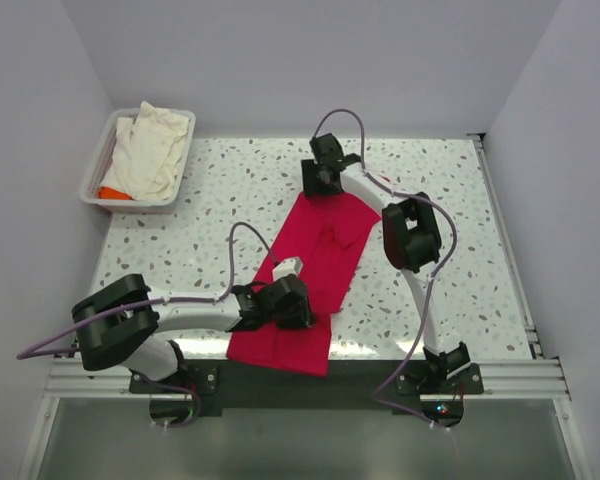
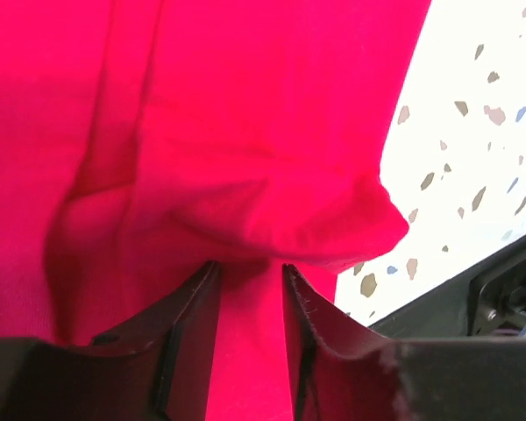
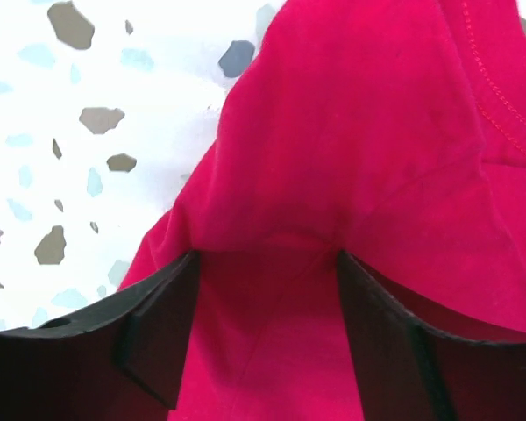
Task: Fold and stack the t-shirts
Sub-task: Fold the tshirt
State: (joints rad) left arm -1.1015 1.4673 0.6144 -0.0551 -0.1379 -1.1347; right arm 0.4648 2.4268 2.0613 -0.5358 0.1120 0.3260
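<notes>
Red t-shirt (image 1: 315,262) lying slanted on the speckled worktop (image 1: 230,190), one pincer at each end.
The right pincer (image 3: 267,254) at the far end holds its jaws wide apart over the cloth. The left pincer (image 2: 247,267), near the front edge, has narrow jaws with red cloth between them; if it clamps the cloth I cannot tell. A cream t-shirt (image 1: 155,145) and orange fabric (image 1: 112,193) lie in the white tray (image 1: 98,195), far left.

A spread t-shirt (image 1: 315,260) lay mid-counter (image 1: 230,180), running from the near edge toward the far right. The left tool (image 1: 305,310) sat over its near end and the right tool (image 1: 325,192) over its far end. At the counter's far-left corner stood a tray (image 1: 92,180) with a bundled t-shirt (image 1: 155,150) in it.
</notes>
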